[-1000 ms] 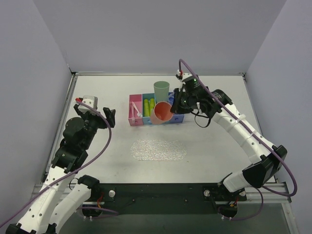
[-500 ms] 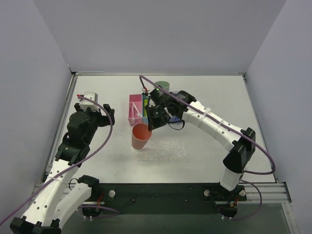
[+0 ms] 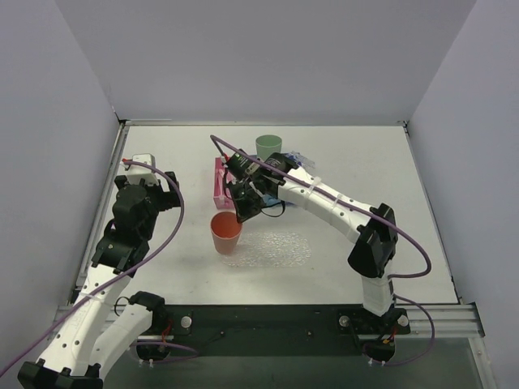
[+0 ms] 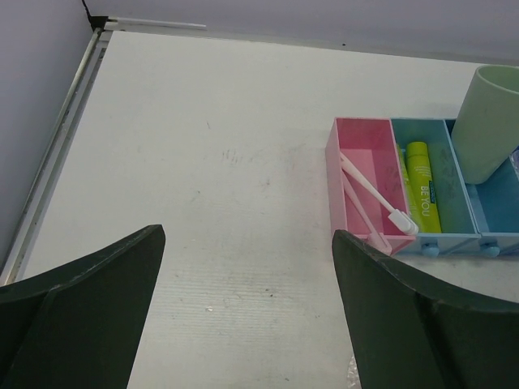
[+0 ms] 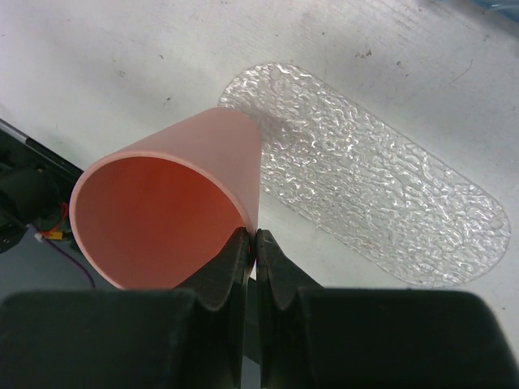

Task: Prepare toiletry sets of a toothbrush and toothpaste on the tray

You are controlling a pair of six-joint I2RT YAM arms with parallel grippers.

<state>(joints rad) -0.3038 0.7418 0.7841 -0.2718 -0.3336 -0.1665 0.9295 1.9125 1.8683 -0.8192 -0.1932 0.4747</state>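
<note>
My right gripper [image 3: 241, 216] is shut on the rim of a pink-orange cup [image 3: 226, 233], seen also in the right wrist view [image 5: 170, 211], holding it over the left end of the clear bumpy tray [image 3: 280, 248] [image 5: 373, 194]. Toothbrushes [image 4: 369, 198] lie in the pink bin [image 4: 357, 138]. A yellow-green toothpaste tube [image 4: 422, 185] lies in the blue bin beside it. A green cup [image 3: 268, 147] [image 4: 493, 121] stands in a blue bin. My left gripper [image 4: 247, 308] is open and empty, above bare table left of the bins.
The row of pink and blue bins [image 3: 220, 182] sits at mid-table, partly hidden by my right arm. Grey walls close the table on three sides. The black base rail [image 3: 268, 320] runs along the near edge.
My right gripper carried the pink-orange cup from the bins leftward and toward the near side, down to the tray's left end. The left arm shifted slightly.
</note>
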